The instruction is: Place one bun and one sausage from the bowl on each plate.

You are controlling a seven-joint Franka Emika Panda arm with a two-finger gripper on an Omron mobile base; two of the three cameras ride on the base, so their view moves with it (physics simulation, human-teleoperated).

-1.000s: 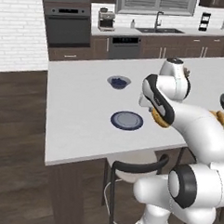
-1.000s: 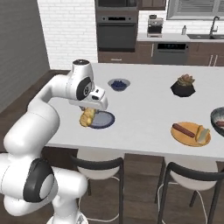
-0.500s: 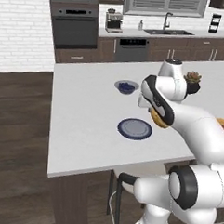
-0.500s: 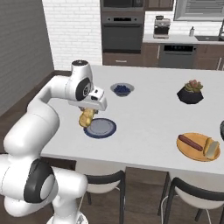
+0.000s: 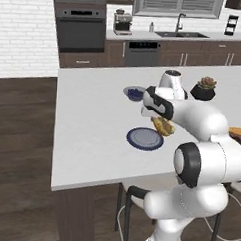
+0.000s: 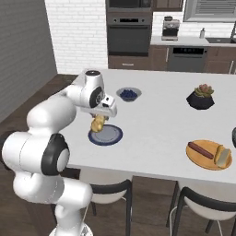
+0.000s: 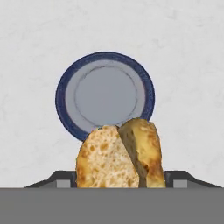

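Hand view: we see our gripper (image 7: 120, 186) pinching a golden bun (image 7: 119, 155) between its jaws, held above the white bench (image 7: 188, 65), with the blue plate (image 7: 105, 94) bare just beyond. Right base view puts the bun (image 6: 98, 123) over that plate's (image 6: 106, 136) far-left rim, while the orange plate (image 6: 208, 155) well apart carries a sausage (image 6: 200, 150) and a bun.

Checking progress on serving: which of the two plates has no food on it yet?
The dark blue plate below the tool is bare; the orange plate holds a sausage and bun.
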